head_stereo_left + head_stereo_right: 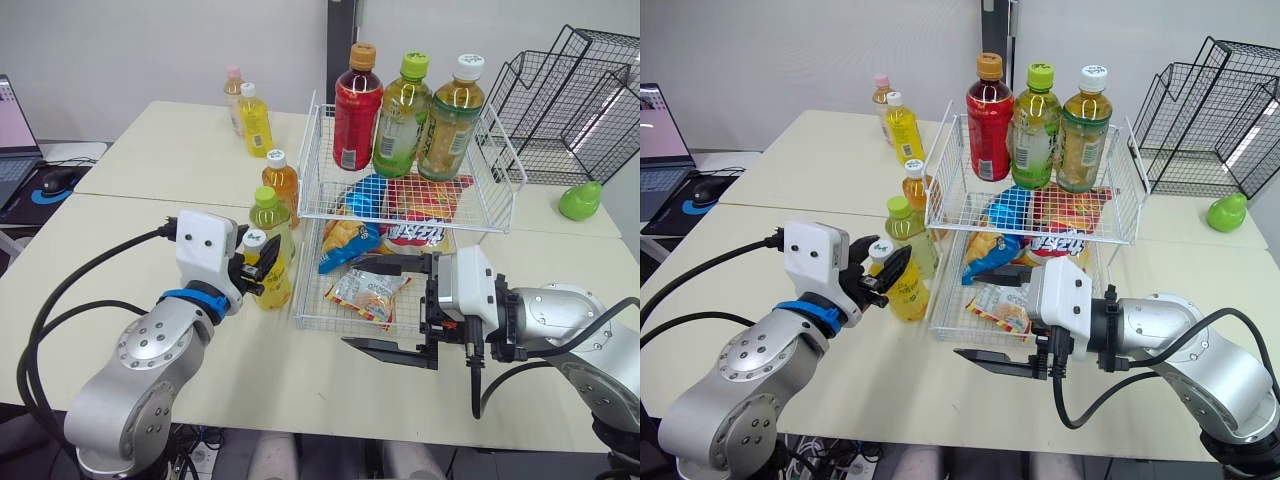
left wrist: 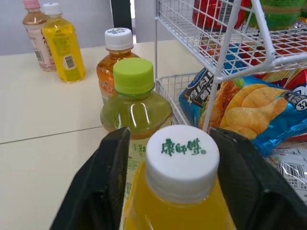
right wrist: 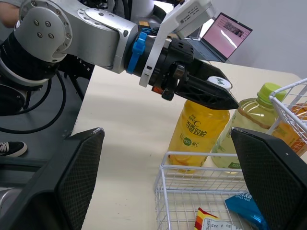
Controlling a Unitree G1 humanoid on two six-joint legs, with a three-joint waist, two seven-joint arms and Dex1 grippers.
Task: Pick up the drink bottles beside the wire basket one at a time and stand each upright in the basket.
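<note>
Your left gripper (image 1: 260, 266) sits at the white cap of the yellow juice bottle (image 1: 276, 288), which stands on the table (image 1: 130, 215) just beside the wire basket's (image 1: 400, 216) lower corner. I can't tell whether it has clamped on yet. Coming at the neck makes sense: the body stays free and the bottle should hang upright for the lift. Your right gripper (image 1: 390, 308) hovers with its jaws wide apart in front of the lower shelf, holding nothing, likely kept clear. Three bottles (image 1: 357, 105) already stand on the upper shelf; a green-capped bottle (image 1: 268, 215) waits right behind yours, so lift straight up.
</note>
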